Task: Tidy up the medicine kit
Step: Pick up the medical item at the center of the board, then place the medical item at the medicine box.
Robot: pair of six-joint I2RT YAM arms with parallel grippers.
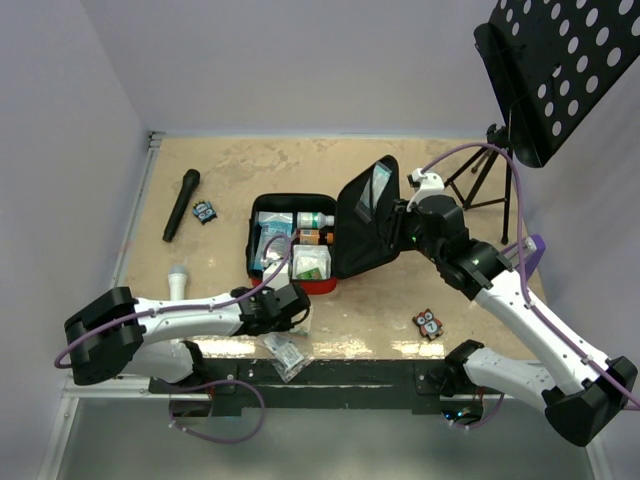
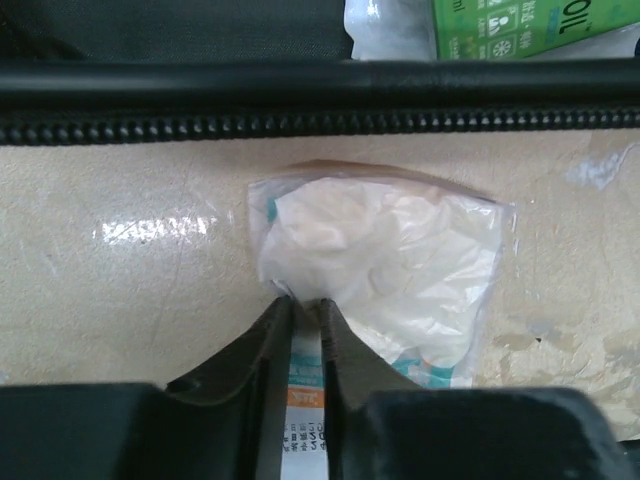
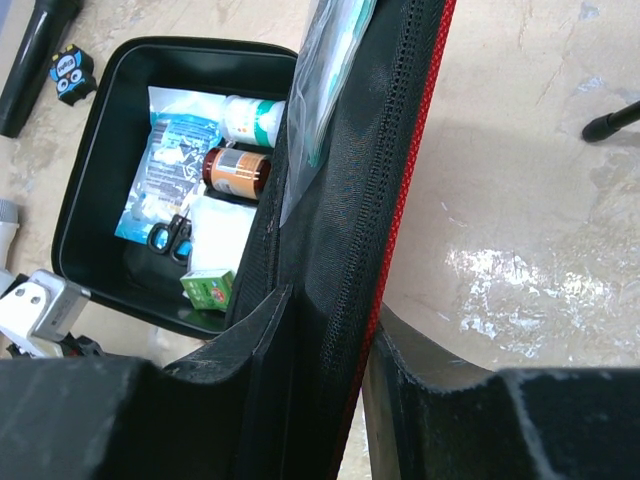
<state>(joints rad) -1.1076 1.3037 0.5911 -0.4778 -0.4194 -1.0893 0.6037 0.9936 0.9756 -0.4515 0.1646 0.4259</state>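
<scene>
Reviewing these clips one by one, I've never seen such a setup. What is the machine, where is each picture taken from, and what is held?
Two robot arms are bolted at the near edge of the table, each ending in a two-finger gripper. One picture looks down from above and behind them; the other two come from cameras on the wrists. The red medicine kit lies open on the table, with bottles, scissors and a green box inside. The right gripper pinches its lid, holding it up. The left gripper pinches the near edge of a clear pouch lying just outside the kit. A black microphone lies further left.
</scene>
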